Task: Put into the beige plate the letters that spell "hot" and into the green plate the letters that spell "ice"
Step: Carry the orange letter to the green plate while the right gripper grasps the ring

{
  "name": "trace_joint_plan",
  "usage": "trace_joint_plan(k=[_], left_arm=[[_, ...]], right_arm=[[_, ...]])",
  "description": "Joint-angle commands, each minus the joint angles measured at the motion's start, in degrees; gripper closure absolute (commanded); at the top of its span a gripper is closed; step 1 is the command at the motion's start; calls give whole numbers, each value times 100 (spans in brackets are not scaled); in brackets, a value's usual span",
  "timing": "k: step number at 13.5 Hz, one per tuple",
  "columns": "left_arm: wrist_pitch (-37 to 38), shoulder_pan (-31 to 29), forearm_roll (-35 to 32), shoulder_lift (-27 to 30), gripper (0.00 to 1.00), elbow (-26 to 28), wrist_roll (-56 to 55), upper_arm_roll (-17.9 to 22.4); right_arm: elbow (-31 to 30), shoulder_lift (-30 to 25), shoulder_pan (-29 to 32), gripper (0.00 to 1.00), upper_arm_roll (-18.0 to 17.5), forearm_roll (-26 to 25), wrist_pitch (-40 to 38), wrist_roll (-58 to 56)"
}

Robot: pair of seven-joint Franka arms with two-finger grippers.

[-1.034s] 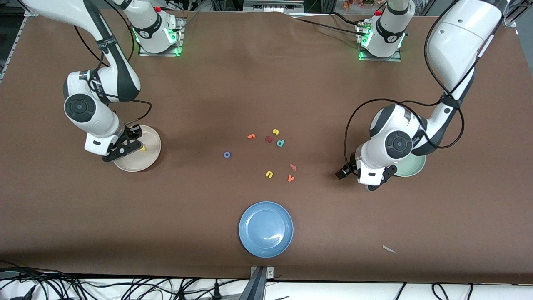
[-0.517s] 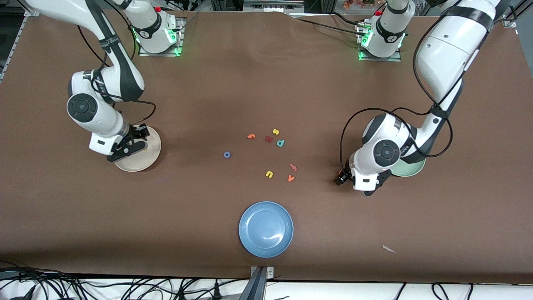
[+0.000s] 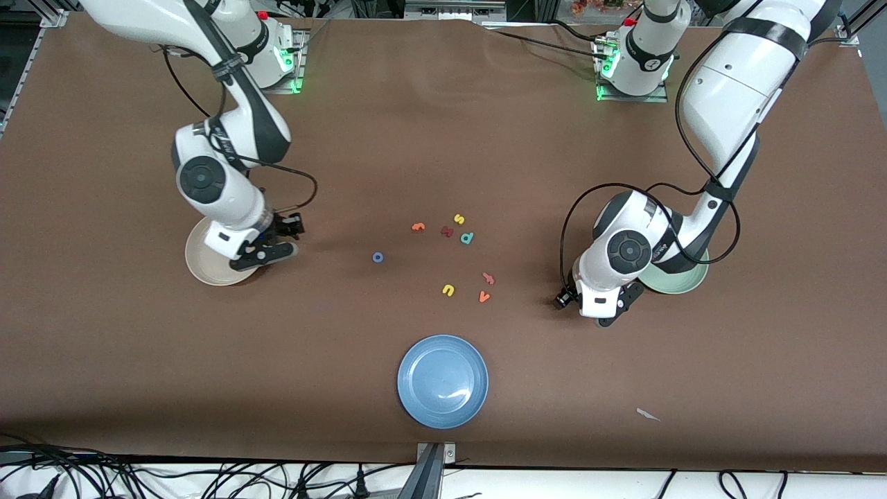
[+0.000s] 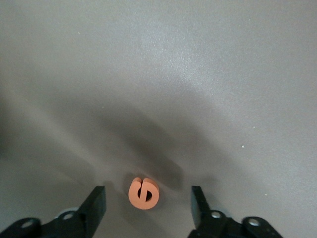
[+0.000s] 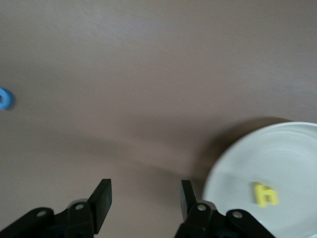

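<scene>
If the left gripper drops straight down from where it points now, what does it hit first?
Most likely the orange e: in the left wrist view it lies on the brown table between the open fingers of the left gripper. How high the gripper hangs is hard to judge.

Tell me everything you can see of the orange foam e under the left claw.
The small orange foam letter e is a rounded, thick-cut piece with a matte, soft-looking surface, a slit and a small hole through it. It lies flat on the brown table, apart from the other letters, casting a soft shadow. It sits between the two black fingers of the left claw, which stand apart on either side without touching it.
</scene>
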State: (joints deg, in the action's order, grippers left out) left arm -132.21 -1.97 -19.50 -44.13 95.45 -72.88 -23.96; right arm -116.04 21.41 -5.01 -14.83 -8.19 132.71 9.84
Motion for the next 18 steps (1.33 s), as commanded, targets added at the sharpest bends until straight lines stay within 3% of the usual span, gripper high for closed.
trace_joint_plan(k=[1,4,5,8,12,15,18], left_arm=[[-33,56,-335,-130,29,-88,-182,23],[-148,74,-336,-148,36,-70,-191,23],[-148,74,-344,-157,42,-70,-191,23],[-156,65,-432,-166,65,-70,-191,23],[-139,65,-432,-157,84,-70,-156,23],[210,-57,-389,-26,84,-157,237,-21],[1194,-556,233,447,85,-184,1728,-292]], right_arm=[[634,459,-412,32,182,81,-52,571],[872,575,-632,30,366,90,-35,668],[1012,662,-755,26,480,98,-52,633],[1320,995,-1273,31,718,255,-26,1121],[1462,1119,-1512,21,728,301,0,2135],[1462,1164,-1520,21,719,301,97,2468],[1462,1260,-1713,21,719,301,350,3205]])
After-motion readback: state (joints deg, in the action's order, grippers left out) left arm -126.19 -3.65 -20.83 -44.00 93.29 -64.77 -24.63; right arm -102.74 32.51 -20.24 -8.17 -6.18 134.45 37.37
